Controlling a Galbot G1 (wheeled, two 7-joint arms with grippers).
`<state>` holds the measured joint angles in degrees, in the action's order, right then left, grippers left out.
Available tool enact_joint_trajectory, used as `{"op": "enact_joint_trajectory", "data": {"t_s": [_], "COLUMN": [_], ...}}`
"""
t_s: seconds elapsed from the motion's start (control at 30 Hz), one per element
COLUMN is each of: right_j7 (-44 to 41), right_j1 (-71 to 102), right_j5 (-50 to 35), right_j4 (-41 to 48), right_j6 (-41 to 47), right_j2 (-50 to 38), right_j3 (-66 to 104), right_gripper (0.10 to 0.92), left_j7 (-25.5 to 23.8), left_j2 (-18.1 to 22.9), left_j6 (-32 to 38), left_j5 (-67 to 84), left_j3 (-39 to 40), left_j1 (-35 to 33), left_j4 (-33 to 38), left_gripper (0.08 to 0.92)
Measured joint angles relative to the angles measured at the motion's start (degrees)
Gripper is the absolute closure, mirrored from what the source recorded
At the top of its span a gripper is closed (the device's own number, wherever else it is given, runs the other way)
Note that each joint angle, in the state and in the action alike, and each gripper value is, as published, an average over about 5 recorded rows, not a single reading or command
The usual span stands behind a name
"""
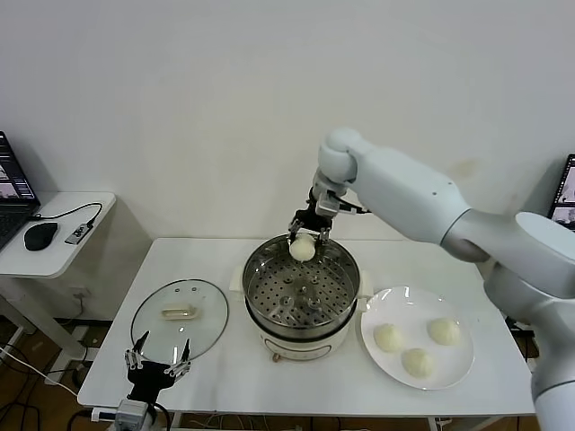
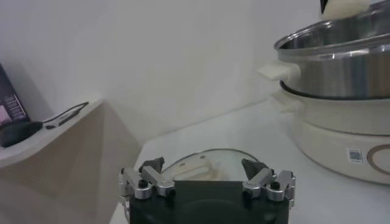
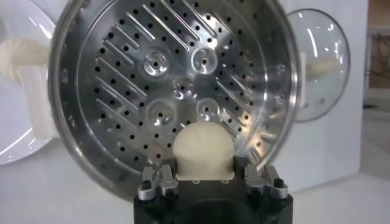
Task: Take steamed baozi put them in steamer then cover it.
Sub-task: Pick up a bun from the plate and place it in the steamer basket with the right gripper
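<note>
R gripper (image 1: 303,235) holds a bun (image 1: 303,248) over the steamer (image 1: 301,292), mid-desk.
L gripper (image 1: 158,359) wide open at front-left edge, by lid (image 1: 180,319); 3 buns on plate (image 1: 454,364), right side.

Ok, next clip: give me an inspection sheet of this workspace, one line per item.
Surface: white table.
Job's things: steamer mid-table, tray empty; three baozi on the white plate; cover flat beside the steamer.
Clutter: nothing seen on the table.
End effectors: right end effector shut on the fourth baozi above the steamer's far rim; left end effector open, idle at the near edge by the cover.
Cables: cable on the side desk.
Surroundings: white wall, side desk with mouse.
</note>
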<state>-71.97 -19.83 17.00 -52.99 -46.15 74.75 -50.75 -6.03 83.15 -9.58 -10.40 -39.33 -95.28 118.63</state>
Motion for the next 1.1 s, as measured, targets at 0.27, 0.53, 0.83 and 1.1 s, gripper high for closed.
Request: {"op": "enact_joint_trajectory", "data": {"t_s": [0.27,0.53,0.83,1.1], "right_j7": [2.79,4.88,6.66,6.95], "right_j1": [2.11,3.49,4.71,4.48], "right_j5": [5.19,9.16,11.42,11.19], "right_j4": [1.26,2.5,3.62,3.14], "right_j6": [-0.64,-0.92,-0.57,1.55], "right_j2": [1.02,1.43,2.33,2.0], "right_j3": [1.04,1.59,1.98,1.21], "right_gripper": [0.457,0.451,0.456,0.327], "left_j7": [0.06,0.17,0.2,0.13], "left_j2": [0.04,0.17,0.33,0.39], "left_j6": [0.07,0.16,0.2,0.21], "left_j5": [0.07,0.09,0.09,0.05], "left_j3": [0.28,0.59,0.78,0.95], "left_j1": [0.09,0.33,0.4,0.66], "left_j4": [-0.72,-1.28,-1.66,-1.97], "left_gripper": [0.177,0.177,0.177,0.177]}}
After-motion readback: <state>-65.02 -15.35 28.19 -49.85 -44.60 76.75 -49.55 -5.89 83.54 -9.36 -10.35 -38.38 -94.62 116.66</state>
